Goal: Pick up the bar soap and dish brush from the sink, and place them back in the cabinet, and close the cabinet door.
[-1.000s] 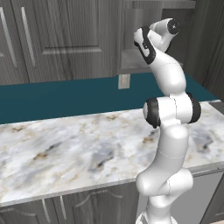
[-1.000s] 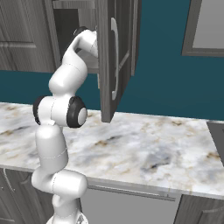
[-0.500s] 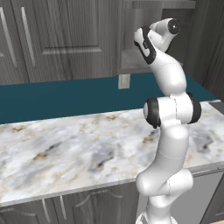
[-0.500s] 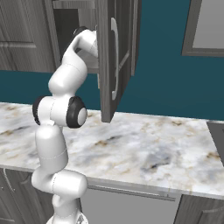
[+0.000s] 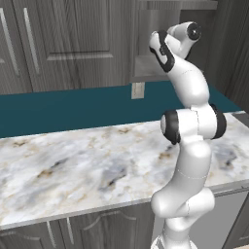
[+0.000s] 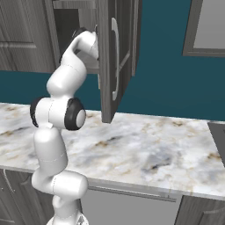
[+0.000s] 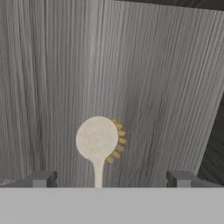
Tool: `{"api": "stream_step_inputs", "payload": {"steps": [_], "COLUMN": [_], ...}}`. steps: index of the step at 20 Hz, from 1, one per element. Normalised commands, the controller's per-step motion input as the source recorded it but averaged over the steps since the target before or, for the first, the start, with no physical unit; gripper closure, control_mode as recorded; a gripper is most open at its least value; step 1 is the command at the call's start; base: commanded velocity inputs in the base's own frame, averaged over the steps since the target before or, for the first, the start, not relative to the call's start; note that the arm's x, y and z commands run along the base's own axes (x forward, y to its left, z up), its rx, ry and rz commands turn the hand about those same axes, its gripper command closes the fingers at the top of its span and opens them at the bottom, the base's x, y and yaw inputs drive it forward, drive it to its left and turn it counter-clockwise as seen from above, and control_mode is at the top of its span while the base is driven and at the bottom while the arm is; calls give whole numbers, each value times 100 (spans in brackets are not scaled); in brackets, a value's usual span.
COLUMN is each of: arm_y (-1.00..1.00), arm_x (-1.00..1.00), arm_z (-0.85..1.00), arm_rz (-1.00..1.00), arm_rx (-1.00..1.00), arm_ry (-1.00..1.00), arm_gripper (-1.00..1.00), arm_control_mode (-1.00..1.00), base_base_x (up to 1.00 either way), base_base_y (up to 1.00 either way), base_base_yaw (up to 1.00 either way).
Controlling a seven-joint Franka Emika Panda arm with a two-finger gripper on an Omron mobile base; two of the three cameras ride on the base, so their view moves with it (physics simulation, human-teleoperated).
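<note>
The arm reaches up into the cabinet (image 5: 146,68), above the marbled worktop (image 5: 87,165). The cabinet door (image 6: 110,57) stands open beside the arm, its vertical silver handle (image 6: 116,59) facing outward. In the hand view, the dish brush (image 7: 98,142) is raised in front of the grey cabinet back wall, round head away from the camera, handle pointing back between the 2 fingertips (image 7: 40,178). The end effector (image 7: 109,179) is spread wide apart, both tips clear of the handle.
</note>
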Motion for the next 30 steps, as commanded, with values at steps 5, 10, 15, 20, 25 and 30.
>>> {"api": "stream_step_inputs", "payload": {"steps": [5,10,15,20,25,30], "arm_y": [13,9,0,0,0,0], "arm_x": [-10,-22,-20,-21,-21,-31], "arm_z": [-5,0,0,2,16,18], "arm_rz": [-4,-3,-4,-2,0,-1], "arm_rx": [0,0,0,0,0,0], "arm_ry": [-4,-6,-6,-4,0,0], "arm_gripper": [-100,-100,-100,-100,-100,-100], "arm_control_mode": [-100,-100,-100,-100,-100,-100], "base_base_x": [0,0,0,0,0,0], "base_base_y": [0,0,0,0,0,0], "base_base_yaw": [0,0,0,0,0,0]}}
